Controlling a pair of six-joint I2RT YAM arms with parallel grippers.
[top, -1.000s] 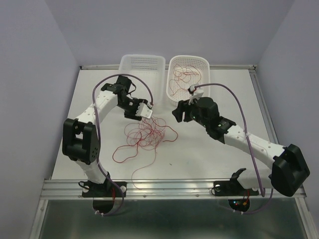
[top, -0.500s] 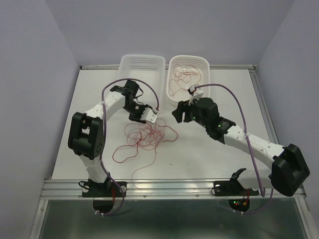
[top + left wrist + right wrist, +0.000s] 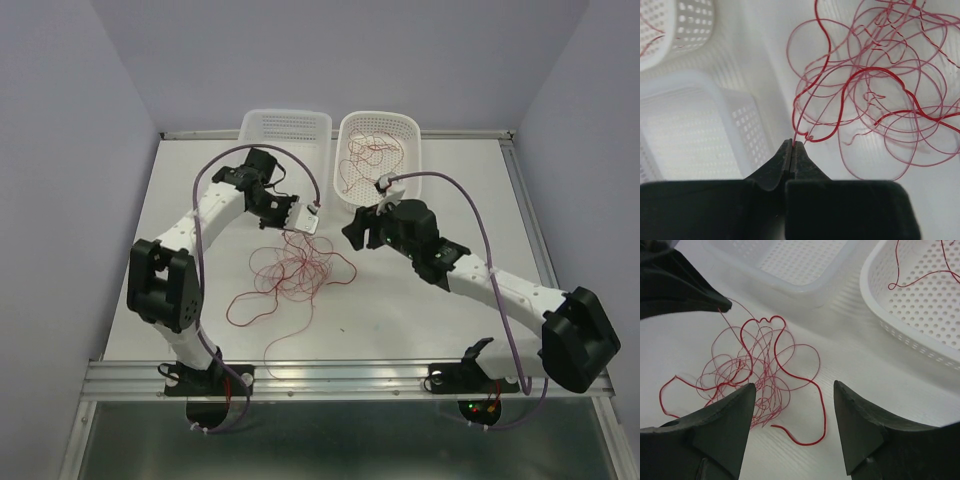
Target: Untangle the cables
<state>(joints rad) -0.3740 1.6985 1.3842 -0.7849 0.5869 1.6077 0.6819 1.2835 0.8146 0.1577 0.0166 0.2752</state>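
Note:
The cables (image 3: pixel 291 268) are a loose tangle of thin red wires on the white table, with long loops trailing toward the near left. My left gripper (image 3: pixel 308 222) sits at the tangle's far edge. In the left wrist view it (image 3: pixel 792 144) is shut, with one red strand of the tangle (image 3: pixel 875 85) pinched at its tips. My right gripper (image 3: pixel 353 232) hovers just right of the tangle. Seen from the right wrist, it (image 3: pixel 795 386) stands open above the cables (image 3: pixel 755 367), nothing between its fingers.
Two white perforated baskets stand at the back. The left basket (image 3: pixel 285 135) holds nothing. The right basket (image 3: pixel 402 135) holds several red wires (image 3: pixel 368 150). A single curved strand end (image 3: pixel 807 437) lies on the table between my right fingers.
My left gripper has shut on a strand at the tangle's far edge and drawn back a little toward the baskets. The right arm has barely shifted and stays open.

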